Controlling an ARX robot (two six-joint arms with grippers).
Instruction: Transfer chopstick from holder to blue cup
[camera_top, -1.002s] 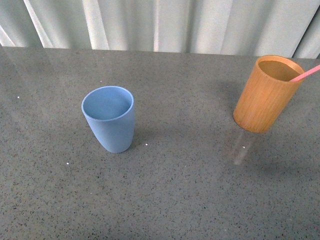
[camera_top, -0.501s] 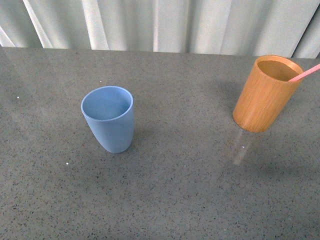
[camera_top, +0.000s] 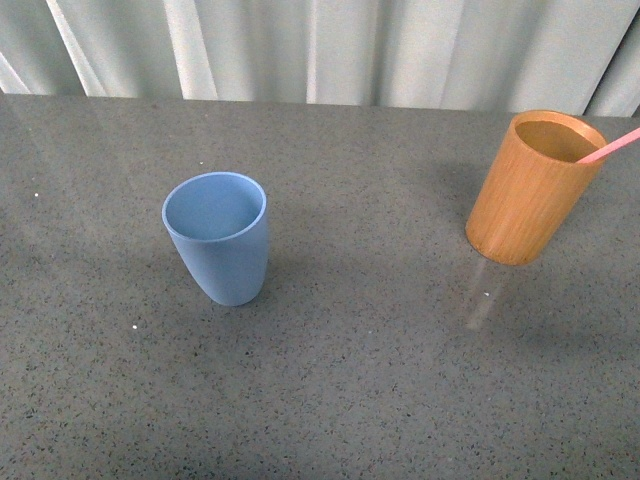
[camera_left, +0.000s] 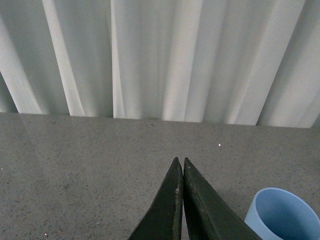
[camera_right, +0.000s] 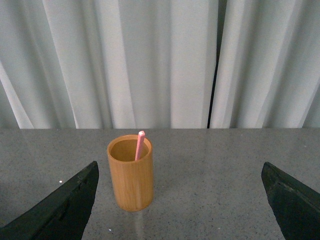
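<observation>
Grey speckled tabletop (camera_top: 380, 380) is stretching out ahead of you, with a pale pleated curtain (camera_top: 350, 50) hanging behind it; the blue cup (camera_top: 217, 238) is standing upright left of centre; the holder (camera_top: 530, 190) is sitting well apart from it, over by the right edge of the front view; the chopstick (camera_top: 612, 148) is leaning inside the holder, its end poking out over the rim towards the right; your left gripper (camera_left: 181, 167) is showing its fingers pressed tight together, gripping nothing, the blue cup near it; your right gripper (camera_right: 179, 167) is spreading its fingers wide, holding nothing, the holder showing between them, untouched.
</observation>
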